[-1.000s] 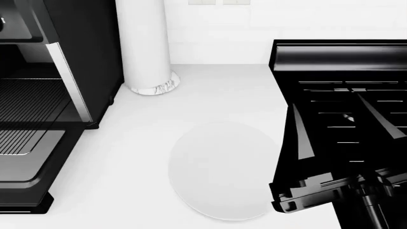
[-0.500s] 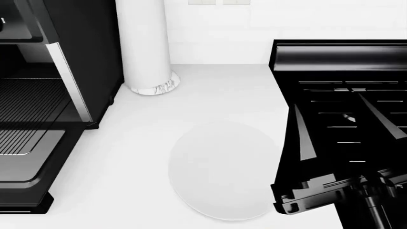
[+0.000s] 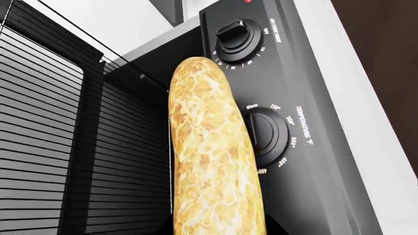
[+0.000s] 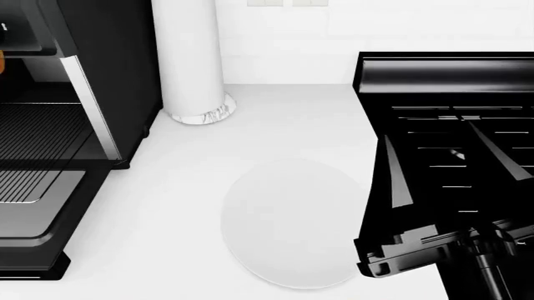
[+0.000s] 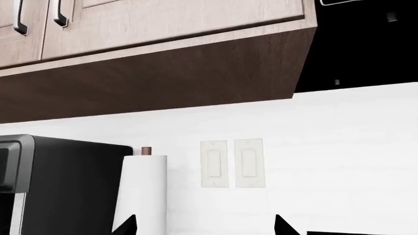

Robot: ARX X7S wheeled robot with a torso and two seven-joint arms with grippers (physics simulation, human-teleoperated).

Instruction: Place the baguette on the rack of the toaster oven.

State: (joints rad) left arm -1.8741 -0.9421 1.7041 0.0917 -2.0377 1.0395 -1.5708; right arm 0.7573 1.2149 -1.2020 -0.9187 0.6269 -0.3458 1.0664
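Observation:
The baguette [image 3: 212, 156], golden and speckled, runs lengthwise through the left wrist view and points into the toaster oven [image 3: 294, 122], just beside its knob panel. My left gripper [image 3: 219, 230] is shut on the loaf's near end, and the bread hides its fingers. Black slatted bars [image 3: 130, 161] fill the cavity alongside the loaf. In the head view the toaster oven [image 4: 109, 75] stands at the left with its door down and the rack [image 4: 37, 128] inside. An orange sliver of the baguette [image 4: 2, 62] shows at the left edge. My right gripper [image 4: 428, 131] hangs open over the stove, holding nothing.
A bare white plate [image 4: 292, 222] lies on the white counter at the middle. A paper towel roll [image 4: 190, 62] stands against the back wall beside the oven. The black stove [image 4: 451, 81] fills the right side. The dropped oven door [image 4: 34, 219] juts toward me.
An orange tip of the baguette has come into the head view at the left edge, by the oven opening. The right arm has barely shifted.

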